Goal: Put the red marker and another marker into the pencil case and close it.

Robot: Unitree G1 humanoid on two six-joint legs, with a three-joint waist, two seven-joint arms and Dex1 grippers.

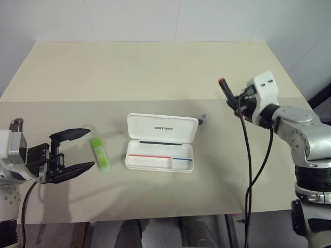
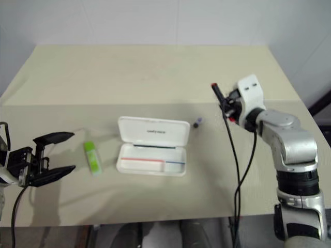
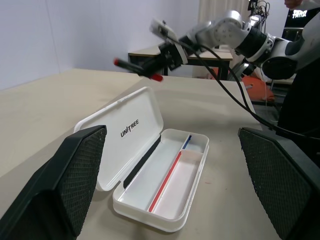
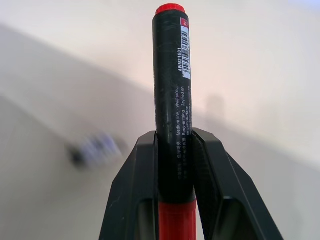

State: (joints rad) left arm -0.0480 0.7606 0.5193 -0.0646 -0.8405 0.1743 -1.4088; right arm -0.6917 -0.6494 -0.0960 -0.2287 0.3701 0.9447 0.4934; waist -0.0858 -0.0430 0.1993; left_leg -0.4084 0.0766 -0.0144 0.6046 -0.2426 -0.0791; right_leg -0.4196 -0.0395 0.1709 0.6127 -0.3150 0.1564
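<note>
While the right gripper (image 4: 175, 165) pinches the red marker (image 1: 225, 89) aloft, well right of the open pencil case (image 1: 160, 150), whose long axis runs left to right, the wide-open left gripper (image 1: 72, 151) hovers just beside the green marker (image 1: 101, 154).

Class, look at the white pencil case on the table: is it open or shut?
Open: the pencil case has its lid swung back and its tray exposed.

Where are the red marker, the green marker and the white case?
red marker (image 4: 172, 90), right wrist view, black barrel.
green marker (image 1: 101, 154), left eye view, middle of its body.
white case (image 1: 163, 128), left eye view, open lid.
</note>
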